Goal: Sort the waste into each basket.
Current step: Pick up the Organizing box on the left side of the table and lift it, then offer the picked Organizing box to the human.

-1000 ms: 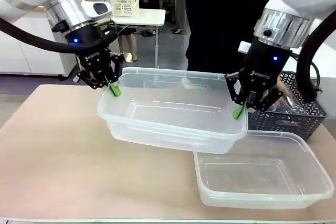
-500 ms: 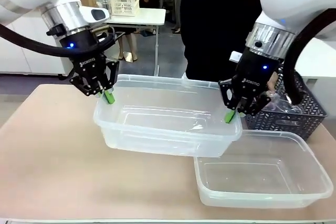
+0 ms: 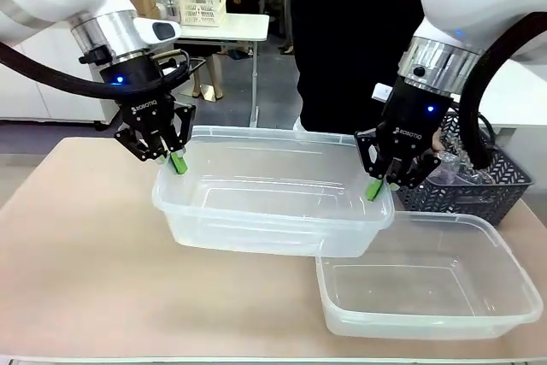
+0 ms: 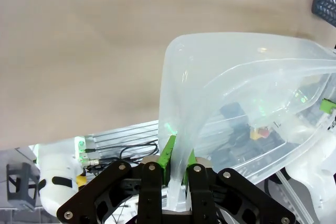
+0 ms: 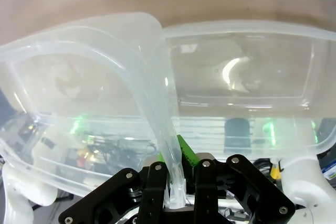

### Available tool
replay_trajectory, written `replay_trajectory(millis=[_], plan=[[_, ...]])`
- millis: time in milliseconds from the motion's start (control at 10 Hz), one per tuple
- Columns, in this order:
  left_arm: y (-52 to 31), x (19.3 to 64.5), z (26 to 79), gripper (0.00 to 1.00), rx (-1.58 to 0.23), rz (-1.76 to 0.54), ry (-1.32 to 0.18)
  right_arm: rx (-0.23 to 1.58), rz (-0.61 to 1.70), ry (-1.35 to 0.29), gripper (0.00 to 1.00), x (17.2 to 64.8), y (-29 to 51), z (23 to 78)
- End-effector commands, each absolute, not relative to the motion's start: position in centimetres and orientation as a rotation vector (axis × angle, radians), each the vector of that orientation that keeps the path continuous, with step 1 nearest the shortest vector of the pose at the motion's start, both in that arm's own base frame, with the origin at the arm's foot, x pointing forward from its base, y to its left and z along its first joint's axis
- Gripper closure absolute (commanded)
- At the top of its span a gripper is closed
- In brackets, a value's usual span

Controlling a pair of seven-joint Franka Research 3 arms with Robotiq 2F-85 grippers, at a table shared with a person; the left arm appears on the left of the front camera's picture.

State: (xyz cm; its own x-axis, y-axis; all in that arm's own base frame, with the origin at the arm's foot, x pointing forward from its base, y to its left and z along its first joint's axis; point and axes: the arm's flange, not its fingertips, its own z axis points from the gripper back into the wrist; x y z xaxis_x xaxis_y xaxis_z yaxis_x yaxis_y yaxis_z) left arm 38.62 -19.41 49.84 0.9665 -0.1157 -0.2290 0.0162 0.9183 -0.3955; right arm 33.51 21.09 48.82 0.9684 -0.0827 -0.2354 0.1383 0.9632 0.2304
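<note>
Held still, large clear tub hangs rim-clamped by left gripper and right gripper; apparently a clearing step, next needing level, synchronised set-down.

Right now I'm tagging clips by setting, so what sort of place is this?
Probably a robotics lab or test room: the left gripper and right gripper hold a large clear tub at a beige worktable. Behind stands a white table with a cream crate.

The left gripper, fingers down, pinches the clear tub at its left rim; the right gripper pinches its right rim.
</note>
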Motion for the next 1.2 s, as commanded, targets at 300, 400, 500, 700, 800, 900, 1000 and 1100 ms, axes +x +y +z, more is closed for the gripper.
replay_trajectory(millis=[300, 400, 500, 700, 800, 900, 1000, 1100], plan=[[-18.94, 38.85, 50.53, 0.93, -0.426, -0.069, 0.25, 0.258, -0.118, 0.228, 0.94, 33.62, 20.83, 48.76], [-18.94, 38.85, 50.53, 0.93, -0.426, -0.069, 0.25, 0.258, -0.118, 0.228, 0.94, 33.62, 20.83, 48.76], [-18.94, 38.85, 50.53, 0.93, -0.426, -0.069, 0.25, 0.258, -0.118, 0.228, 0.94, 33.62, 20.83, 48.76], [-18.94, 38.85, 50.53, 0.93, -0.426, -0.069, 0.25, 0.258, -0.118, 0.228, 0.94, 33.62, 20.83, 48.76], [-18.94, 38.85, 50.53, 0.93, -0.426, -0.069, 0.25, 0.258, -0.118, 0.228, 0.94, 33.62, 20.83, 48.76], [-18.94, 38.85, 50.53, 0.93, -0.426, -0.069, 0.25, 0.258, -0.118, 0.228, 0.94, 33.62, 20.83, 48.76], [-18.94, 38.85, 50.53, 0.93, -0.426, -0.069, 0.25, 0.258, -0.118, 0.228, 0.94, 33.62, 20.83, 48.76], [-18.94, 38.85, 50.53, 0.93, -0.426, -0.069, 0.25, 0.258, -0.118, 0.228, 0.94, 33.62, 20.83, 48.76]])
